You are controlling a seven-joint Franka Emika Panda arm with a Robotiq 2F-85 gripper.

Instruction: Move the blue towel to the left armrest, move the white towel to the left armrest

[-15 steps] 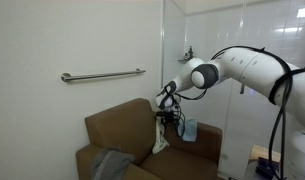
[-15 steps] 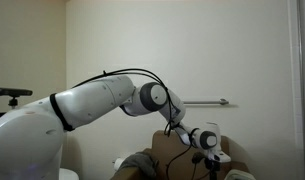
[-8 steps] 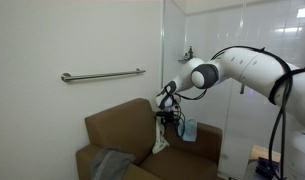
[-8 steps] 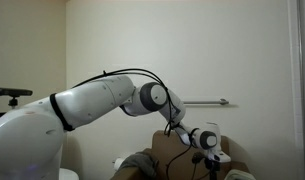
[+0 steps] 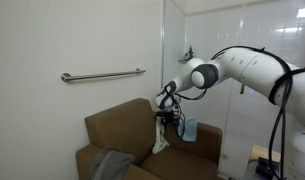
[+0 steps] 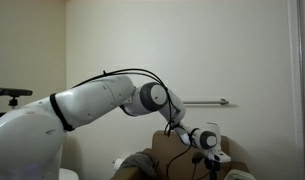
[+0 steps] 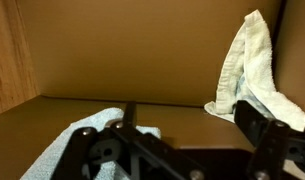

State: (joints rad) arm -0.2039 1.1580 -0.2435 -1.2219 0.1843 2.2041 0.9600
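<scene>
Blue towel (image 5: pixel 189 129) is draped over the couch (image 5: pixel 122 125) edge on the far-side arm, just at 3 o'clock of the gripper (image 5: pixel 173 120), apart from it as far as we can tell. White towel (image 5: pixel 160 140) hangs down off the backrest corner at the gripper's 7 o'clock. In the wrist view it (image 7: pixel 254 65) sits at 2 o'clock, its lower edge close to the right finger (image 7: pixel 272 128). Gripper (image 7: pixel 182 142) is released, jaws spread wide, holding nothing. The blue towel (image 7: pixel 77 140) lies at 8 o'clock under the other finger. Left armrest (image 5: pixel 85 153) is at the couch's 9 o'clock end, with the gray cloth (image 5: pixel 110 163) draped over it. Bare backrest spans between. The grab bar (image 5: pixel 102 75) is above at 11 o'clock.
</scene>
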